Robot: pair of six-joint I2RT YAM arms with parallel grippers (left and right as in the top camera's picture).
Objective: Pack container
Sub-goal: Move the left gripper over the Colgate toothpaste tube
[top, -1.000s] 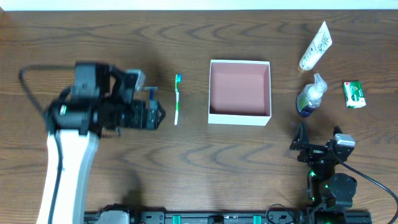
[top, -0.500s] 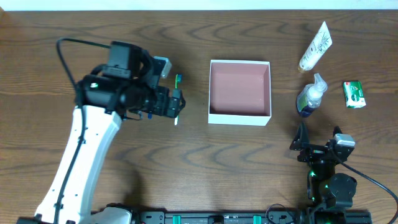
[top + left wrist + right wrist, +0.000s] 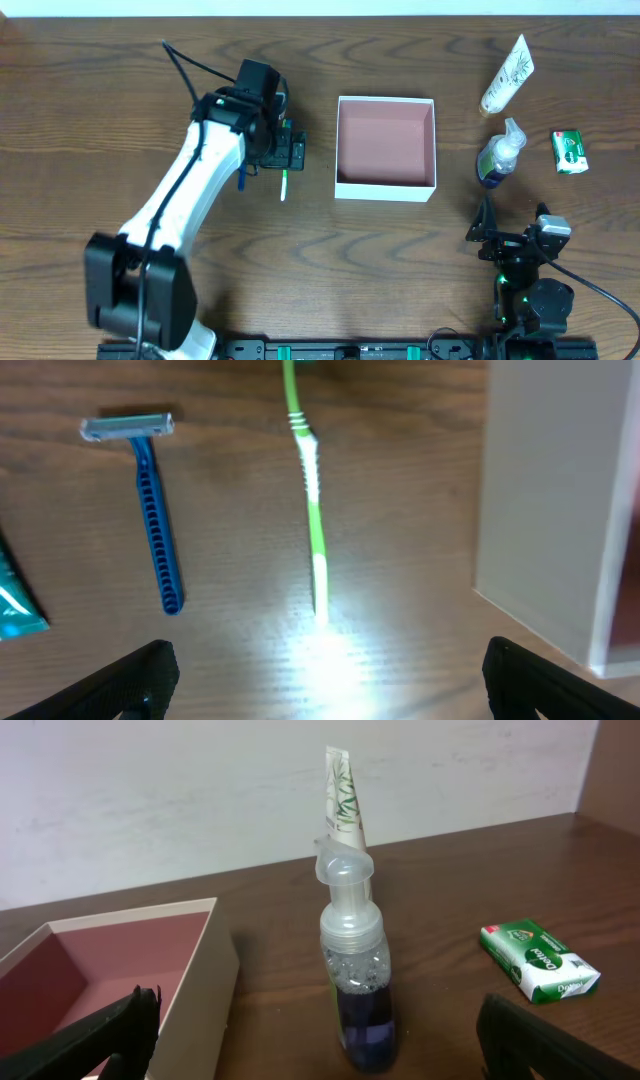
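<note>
Only our left wrist view shows the razor (image 3: 152,510) whole. Our left gripper (image 3: 325,685) has swung in, the toothbrush (image 3: 312,510) below its spread jaws; the right gripper (image 3: 320,1045) is likewise spread, unmoved.

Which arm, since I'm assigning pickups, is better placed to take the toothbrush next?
Left. The left fingers, open, hover just over the toothbrush beside the container; the right fingers sit far off, by the pump bottle.
</note>
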